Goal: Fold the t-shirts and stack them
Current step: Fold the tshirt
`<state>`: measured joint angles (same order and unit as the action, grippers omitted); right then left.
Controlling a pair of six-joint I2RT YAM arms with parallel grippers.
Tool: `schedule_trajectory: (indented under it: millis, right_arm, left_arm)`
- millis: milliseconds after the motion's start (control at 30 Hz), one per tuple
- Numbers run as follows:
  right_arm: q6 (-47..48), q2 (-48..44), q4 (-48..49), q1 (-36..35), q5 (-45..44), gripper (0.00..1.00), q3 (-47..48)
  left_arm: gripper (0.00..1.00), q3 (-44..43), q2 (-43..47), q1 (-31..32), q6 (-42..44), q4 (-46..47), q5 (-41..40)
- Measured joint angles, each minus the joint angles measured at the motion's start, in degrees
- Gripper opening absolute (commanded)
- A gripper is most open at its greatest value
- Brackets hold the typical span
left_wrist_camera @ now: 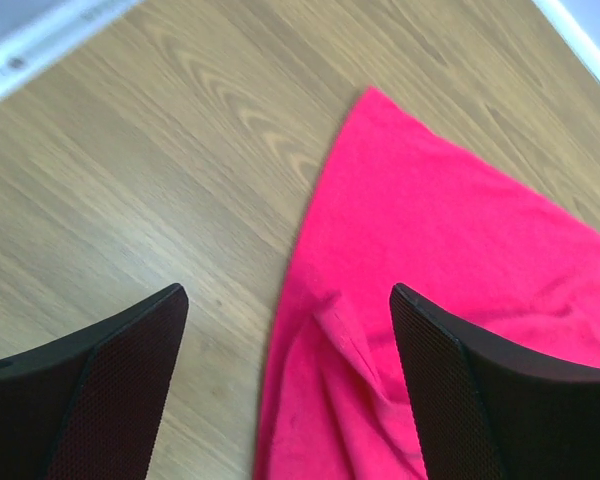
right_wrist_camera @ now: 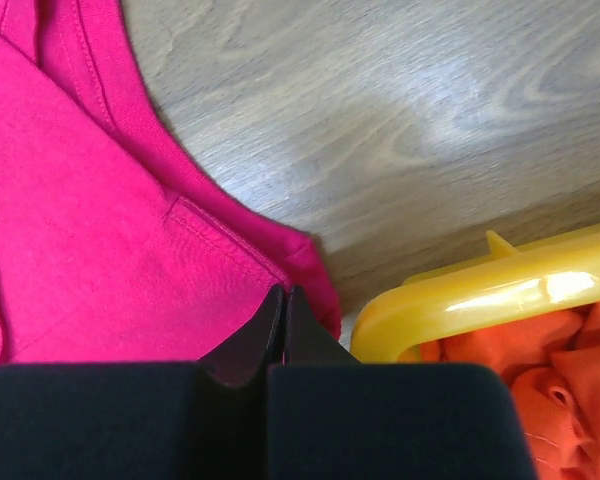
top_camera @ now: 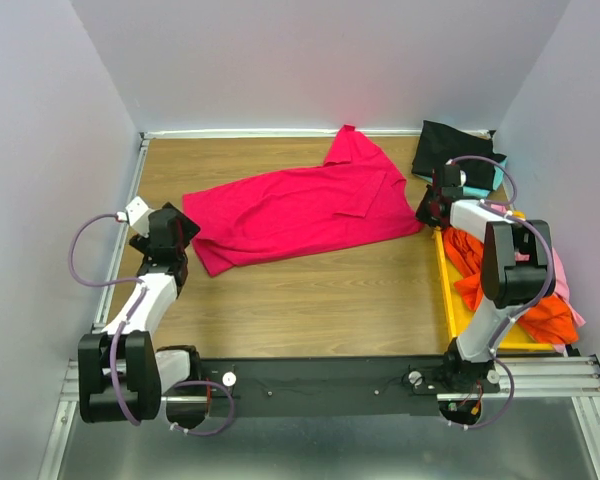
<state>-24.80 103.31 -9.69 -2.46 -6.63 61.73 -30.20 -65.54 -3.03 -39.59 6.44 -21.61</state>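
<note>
The counter (top_camera: 310,300) is smooth wood-grain board, and in the right wrist view it shows a soft sheen where the light falls on it. The crimson t-shirt (top_camera: 300,210) is soft, matt knit cloth with neatly stitched hems. The yellow bin (right_wrist_camera: 460,300) is smooth, glossy plastic with bright highlights along its rim. The orange t-shirt (right_wrist_camera: 540,390) inside it is matt, crumpled cloth, and the black t-shirt (top_camera: 450,145) is dull cloth too. The jaws of the left gripper (left_wrist_camera: 288,300) are matt black, with a fine dotted texture on their inner faces. The sheet (top_camera: 310,450) at the near edge looks like grey brushed metal.
</note>
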Motion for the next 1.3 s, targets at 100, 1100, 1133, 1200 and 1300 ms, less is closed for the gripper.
schedule_trajectory:
  millis: [100, 1100, 1133, 1200, 1300]
  right_arm:
    - [0.0, 0.2, 0.0, 0.2, 0.9, 0.01, 0.0]
    - [0.2, -0.6, 1.4, 0.9, 6.4, 0.01, 0.0]
    - [0.2, -0.7, 1.5, 1.0, 6.5, 0.01, 0.0]
    - [0.2, -0.8, 1.6, 1.0, 6.6, 0.01, 0.0]
    - [0.2, -0.9, 1.9, 1.0, 6.7, 0.01, -0.3]
  left_arm:
    - [0.88, 0.5, 0.0, 3.9, -1.9, -1.1, -0.7]
    - [0.61, 3.5, -3.8, 13.9, -7.5, -15.6, -0.2]
    - [0.58, 3.5, -4.1, 14.0, -7.3, -15.3, 0.2]
    - [0.52, 3.1, -5.0, 14.1, -7.0, -14.5, 0.3]
    - [0.25, 2.3, -6.7, 14.1, -6.7, -13.5, 1.0]
